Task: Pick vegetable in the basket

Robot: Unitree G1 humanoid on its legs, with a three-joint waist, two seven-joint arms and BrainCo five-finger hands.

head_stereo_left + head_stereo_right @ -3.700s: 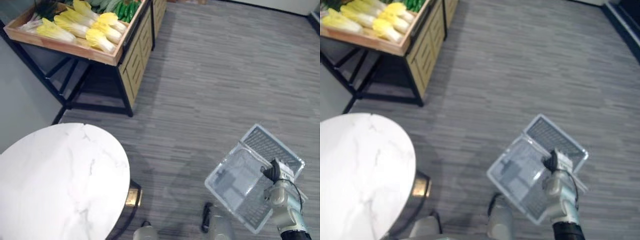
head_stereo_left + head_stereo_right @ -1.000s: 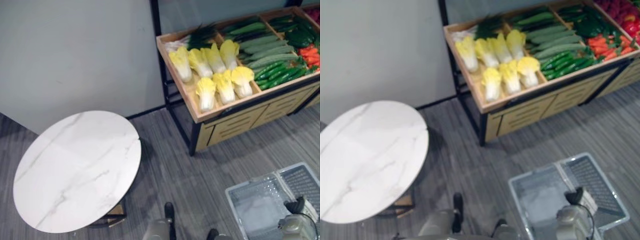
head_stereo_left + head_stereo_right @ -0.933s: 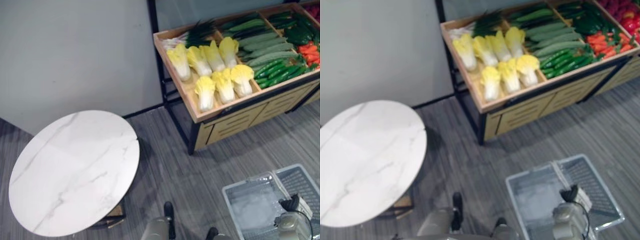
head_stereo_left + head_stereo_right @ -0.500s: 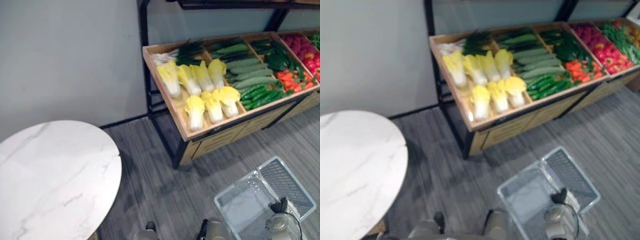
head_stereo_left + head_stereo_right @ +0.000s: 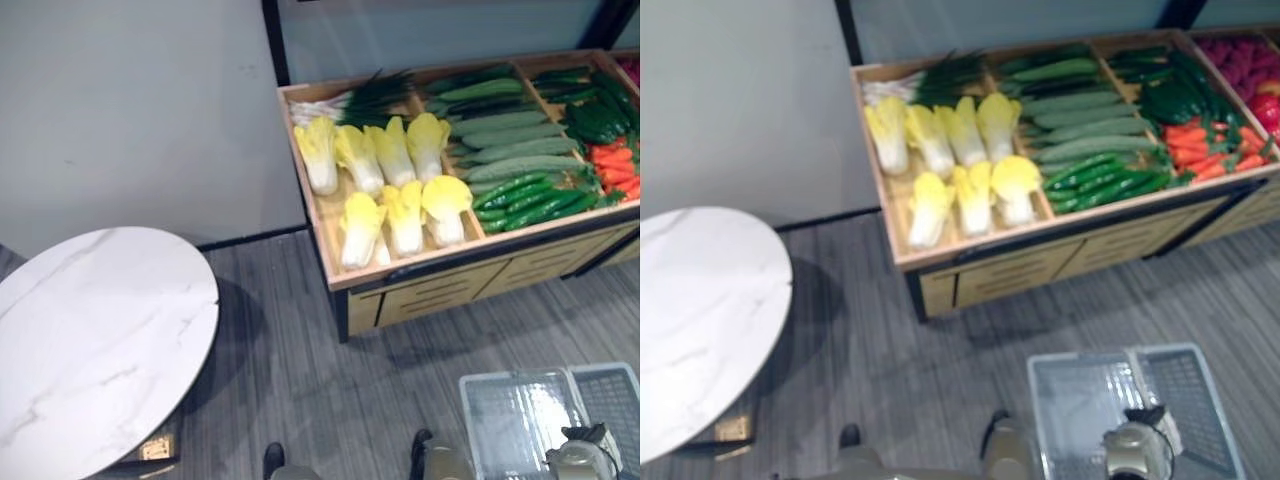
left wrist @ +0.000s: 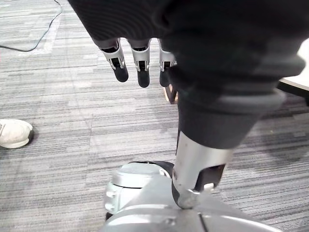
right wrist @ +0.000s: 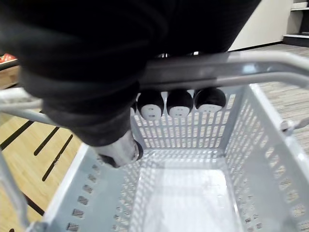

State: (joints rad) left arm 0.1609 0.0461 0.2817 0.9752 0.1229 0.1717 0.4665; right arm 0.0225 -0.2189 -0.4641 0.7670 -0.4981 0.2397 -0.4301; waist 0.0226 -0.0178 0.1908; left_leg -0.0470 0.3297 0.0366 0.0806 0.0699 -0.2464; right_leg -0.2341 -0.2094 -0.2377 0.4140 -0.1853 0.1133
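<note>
My right hand is shut on the grey handle of a pale perforated plastic basket, which hangs low at my right side with nothing in it. Ahead stands a wooden produce stand holding yellow napa cabbages, cucumbers, slim green pods, orange-red vegetables and scallions. My left hand hangs over the carpet with its fingers straight, holding nothing.
A round white marble table stands at the left, close to a grey wall. Grey carpet lies between me and the stand. A white shoe rests on the floor in the left wrist view.
The camera has swung from the floor to the stand, which now sits nearer and more central. The basket stays hanging from my right hand.
</note>
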